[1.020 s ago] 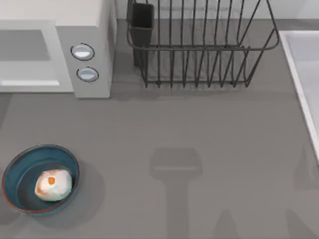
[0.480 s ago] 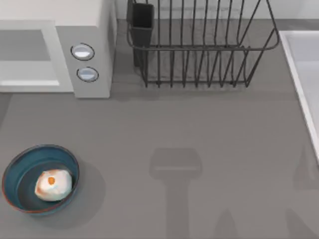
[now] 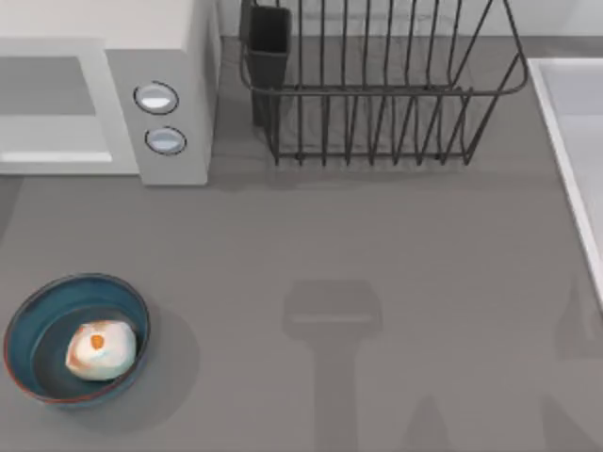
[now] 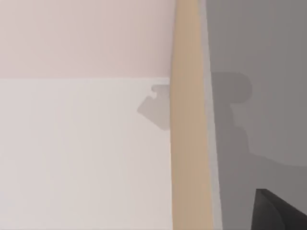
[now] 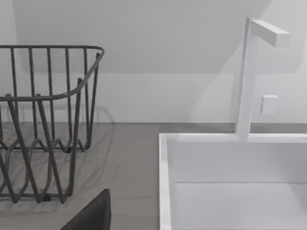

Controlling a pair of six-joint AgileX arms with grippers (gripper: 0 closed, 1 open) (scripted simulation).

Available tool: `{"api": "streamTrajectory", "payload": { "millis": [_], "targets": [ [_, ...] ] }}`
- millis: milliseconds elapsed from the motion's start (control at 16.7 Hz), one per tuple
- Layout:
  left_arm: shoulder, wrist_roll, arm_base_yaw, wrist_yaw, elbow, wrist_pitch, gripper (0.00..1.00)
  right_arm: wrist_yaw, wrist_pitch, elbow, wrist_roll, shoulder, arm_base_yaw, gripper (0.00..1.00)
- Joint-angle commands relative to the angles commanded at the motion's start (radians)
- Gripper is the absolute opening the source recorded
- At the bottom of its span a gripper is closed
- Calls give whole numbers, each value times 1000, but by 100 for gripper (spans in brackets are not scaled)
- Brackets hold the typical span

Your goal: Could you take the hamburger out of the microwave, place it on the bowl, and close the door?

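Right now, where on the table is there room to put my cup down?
The big grey middle of the table is bare, between the wire rack, the sink and the bowl. It is crowded along the far edge, where the microwave stands close beside the rack.

Grey table (image 3: 396,245): bowl (image 3: 28,320), microwave (image 3: 170,94), rack (image 3: 377,94).

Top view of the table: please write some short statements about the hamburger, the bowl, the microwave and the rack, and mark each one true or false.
1. The hamburger lies inside the bowl. True.
2. The bowl stands at the table's right side. False: it is at the front left.
3. The microwave has two round buttons on its front panel. True.
4. The wire rack stands left of the microwave. False: it is to its right.
5. The rack holds plates. False: no plates are in it.
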Motion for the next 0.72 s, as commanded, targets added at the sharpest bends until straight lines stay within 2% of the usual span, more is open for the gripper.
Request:
{"api": "streamTrajectory", "payload": {
  "millis": [300,720],
  "targets": [
    [63,3,3,3,-137,203,0,0,0,0,0,0,0,100],
    [53,-8,-9,-1,-174,236,0,0,0,0,0,0,0,100]
  ]
}}
